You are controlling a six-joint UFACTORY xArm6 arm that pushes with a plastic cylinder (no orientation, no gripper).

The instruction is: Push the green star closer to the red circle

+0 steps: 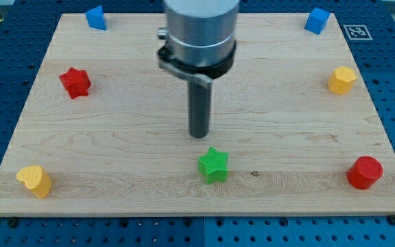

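The green star (213, 165) lies on the wooden board (115, 137), low and near the middle. The red circle (365, 172) stands at the view's lower right, far to the right of the star. My tip (199, 135) is the lower end of a dark rod under a grey cylinder. It sits just above and slightly left of the green star in the view, with a small gap between them.
A red star (75, 82) is at the left. A yellow block (34, 180) is at the lower left. Blue blocks sit at the top left (96, 17) and top right (316, 20). A yellow hexagon-like block (342, 80) is at the right.
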